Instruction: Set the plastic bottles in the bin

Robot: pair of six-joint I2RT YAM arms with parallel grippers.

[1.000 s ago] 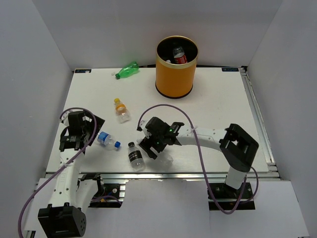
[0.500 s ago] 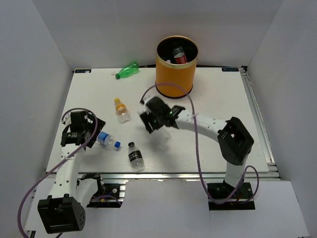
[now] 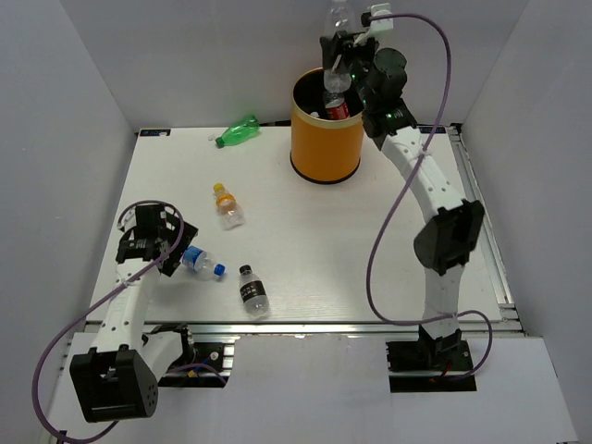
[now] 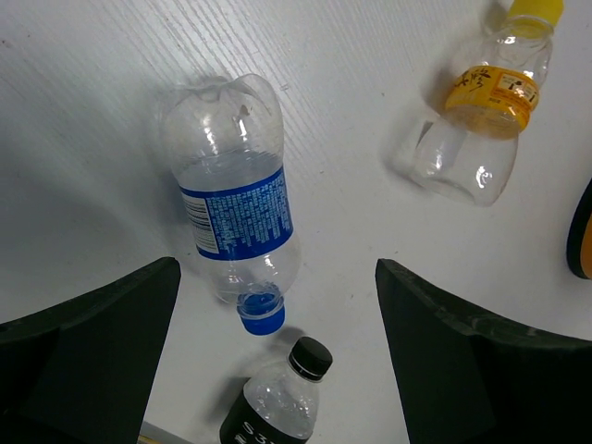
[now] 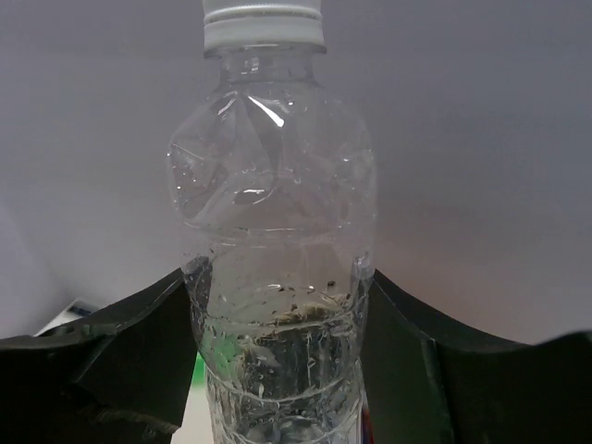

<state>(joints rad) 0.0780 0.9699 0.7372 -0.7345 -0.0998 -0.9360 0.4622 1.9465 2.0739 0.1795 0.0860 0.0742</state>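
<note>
My right gripper is raised high over the orange bin and is shut on the plain clear bottle, which stands cap up between its fingers; that bottle fills the right wrist view. A red-labelled bottle lies inside the bin. My left gripper is open and low over the table, just left of the blue-labelled bottle. From the left wrist, the blue-labelled bottle lies ahead of the open gripper, with the black-labelled bottle close by.
The orange-capped bottle lies at mid-left and shows as the orange-capped bottle in the left wrist view. A green bottle rests at the far edge, left of the bin. The black-labelled bottle lies near the front rail.
The right gripper closed on the clear bottle near the table's front and swung it up and back to above the bin. The left gripper barely shifted and stayed open.
</note>
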